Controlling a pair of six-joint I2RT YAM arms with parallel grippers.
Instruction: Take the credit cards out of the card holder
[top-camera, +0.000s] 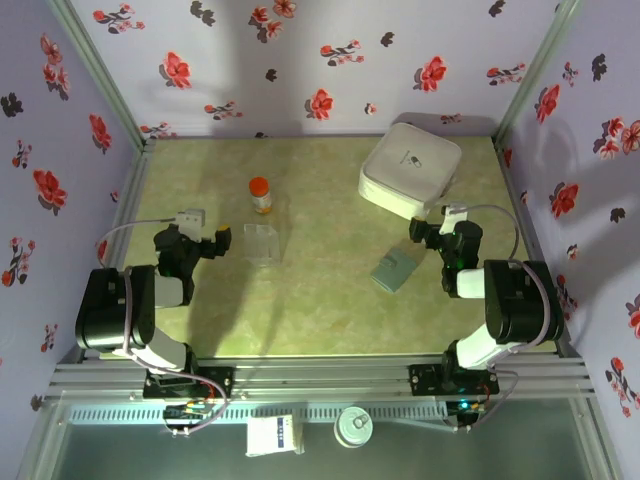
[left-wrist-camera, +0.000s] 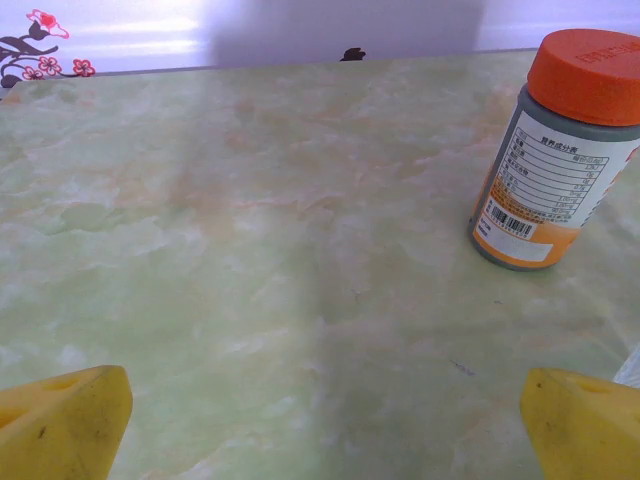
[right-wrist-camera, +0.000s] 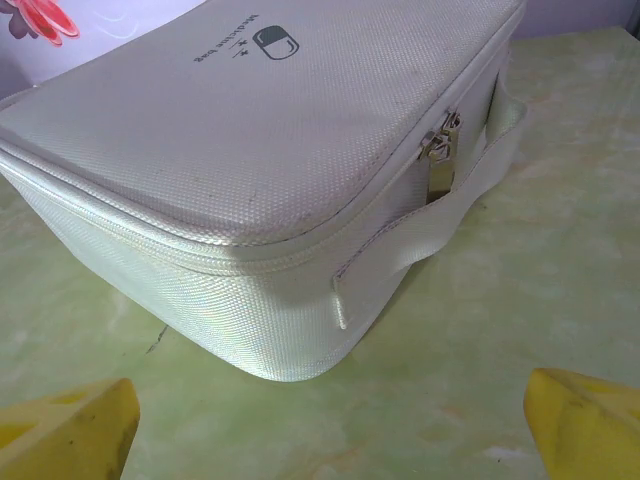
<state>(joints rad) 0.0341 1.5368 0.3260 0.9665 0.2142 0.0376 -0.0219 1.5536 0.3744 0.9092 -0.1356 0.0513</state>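
Looking from above, the holder (top-camera: 395, 270) sits just beside the right claw (top-camera: 420, 232), back toward its base and slightly to its left, with the long axis on a diagonal. Cards are presumably tucked inside. The right claw is spread wide but aimed at the case (right-wrist-camera: 250, 150) ahead, so it'd have to swing back. The left claw (top-camera: 222, 240), also spread, is well apart, with the box (top-camera: 262, 243) between. Bare table (top-camera: 320, 300) all round the holder, no edge close.
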